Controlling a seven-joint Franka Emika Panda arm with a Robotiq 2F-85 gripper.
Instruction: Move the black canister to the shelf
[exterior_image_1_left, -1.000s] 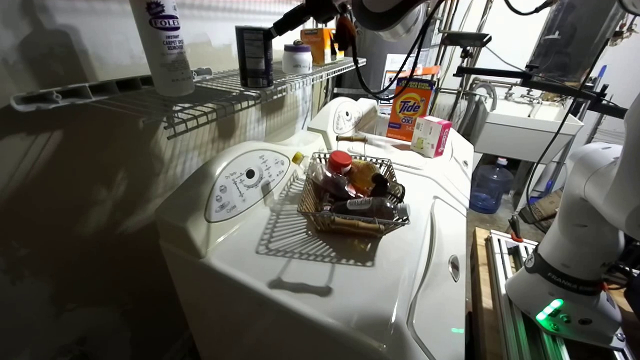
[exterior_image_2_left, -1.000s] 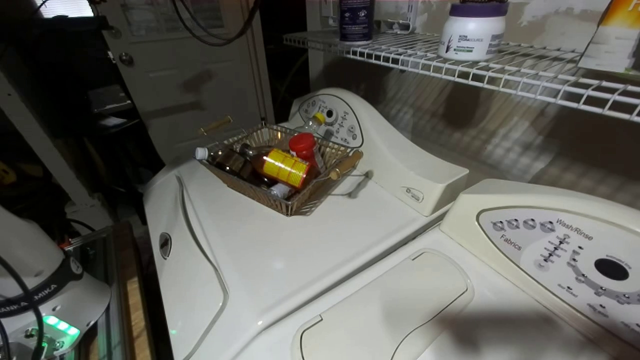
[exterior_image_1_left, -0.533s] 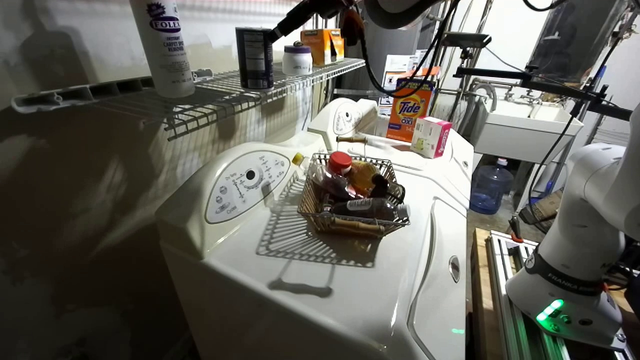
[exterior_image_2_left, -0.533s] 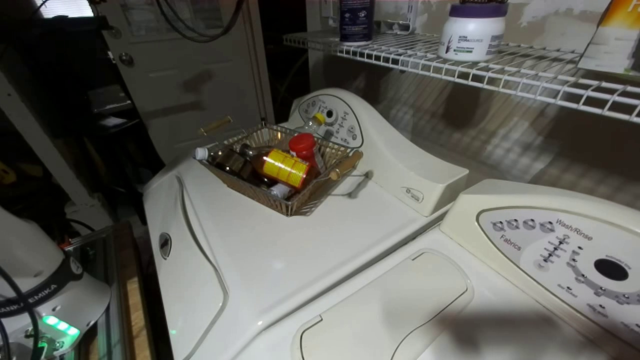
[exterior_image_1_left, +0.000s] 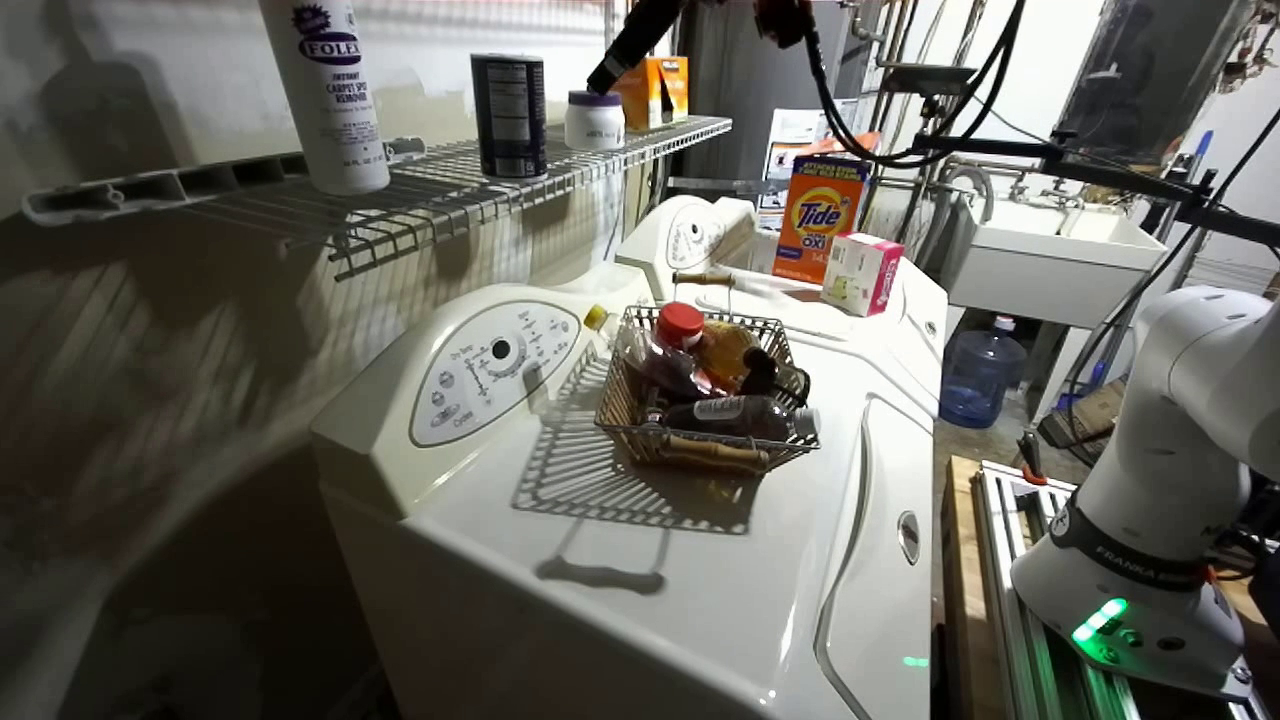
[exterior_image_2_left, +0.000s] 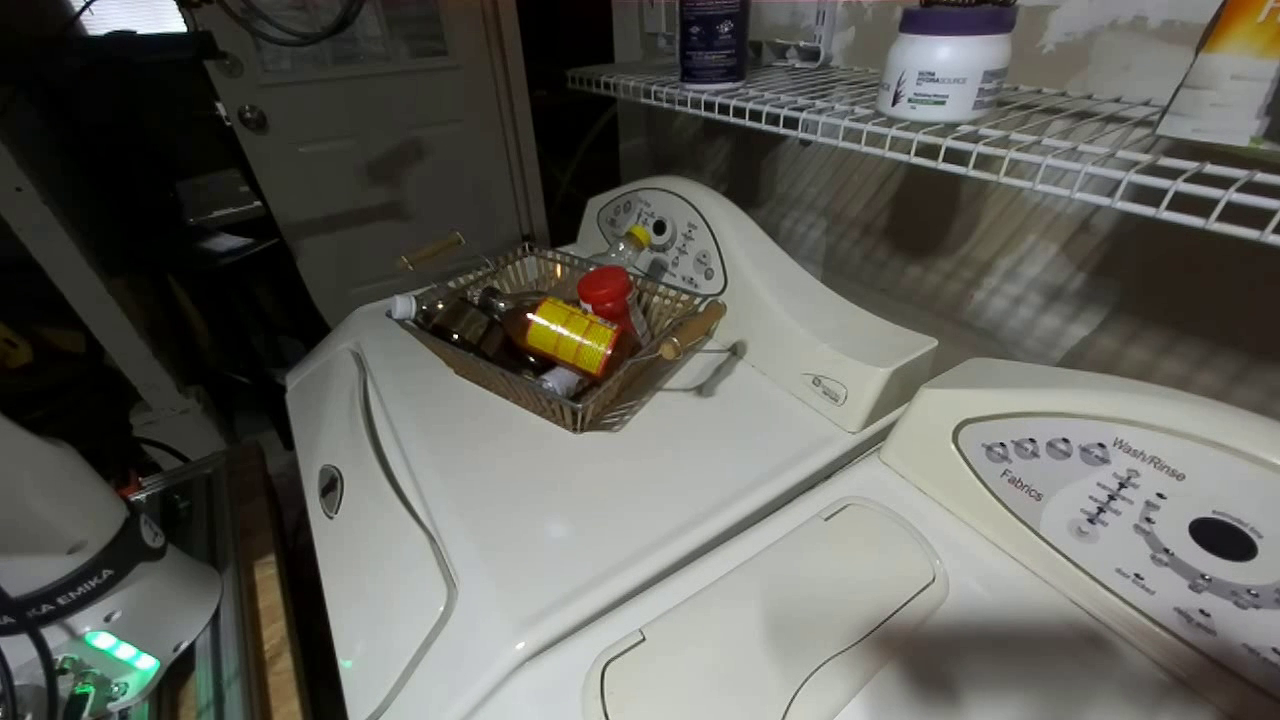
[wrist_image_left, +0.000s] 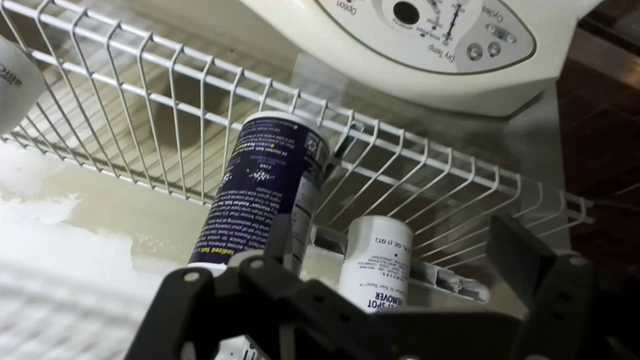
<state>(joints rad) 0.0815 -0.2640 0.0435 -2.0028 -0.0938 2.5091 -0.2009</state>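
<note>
The black canister (exterior_image_1_left: 510, 118), dark navy with a printed label, stands upright on the white wire shelf (exterior_image_1_left: 440, 215), between the white spray bottle and a white jar. It also shows in an exterior view (exterior_image_2_left: 713, 42), its top cut off, and in the wrist view (wrist_image_left: 260, 185), upside down. The shelf's front rail shows in the wrist view (wrist_image_left: 210, 62). My gripper (wrist_image_left: 400, 250) is open with nothing between its fingers; one finger overlaps the canister's edge in the picture. In an exterior view my gripper (exterior_image_1_left: 603, 80) is apart from the canister, in front of the jar's lid.
The white spray bottle (exterior_image_1_left: 335, 110), white purple-lidded jar (exterior_image_1_left: 595, 122) and orange box (exterior_image_1_left: 655, 90) also stand on the shelf. Below, a wire basket (exterior_image_1_left: 715, 450) of bottles sits on the white machine. A Tide box (exterior_image_1_left: 818, 220) and a pink-white box (exterior_image_1_left: 860, 275) stand farther back.
My gripper has moved away from the canister, toward the jar and orange box, and the arm has drawn back. The canister stays standing in place on the shelf.
</note>
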